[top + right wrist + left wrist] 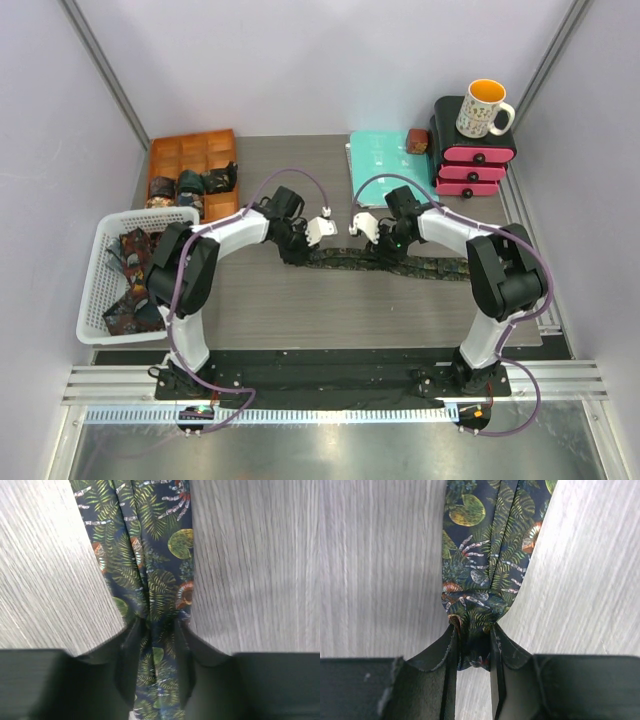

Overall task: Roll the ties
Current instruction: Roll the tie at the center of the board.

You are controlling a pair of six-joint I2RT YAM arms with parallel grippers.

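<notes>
One of the ties (430, 266), dark with a green fern print, lies as a long strip across the middle of the table. My left gripper (296, 250) is shut on its left end; in the left wrist view the fabric (485, 545) bunches between the black fingers (440, 660), and the gripper (474, 640) pinches it. My right gripper (385, 248) sits further along the strip. In the right wrist view the tie (145, 555) narrows between the gripper (157, 645) and its fingers (127, 655), which press both edges.
A white basket (150, 215) at the left holds several loose ties (130, 285). An orange divided tray (165, 155) at the back left holds rolled ties (190, 183). A teal folder (380, 165), pink drawers (475, 165) and a mug (483, 108) stand at the back right.
</notes>
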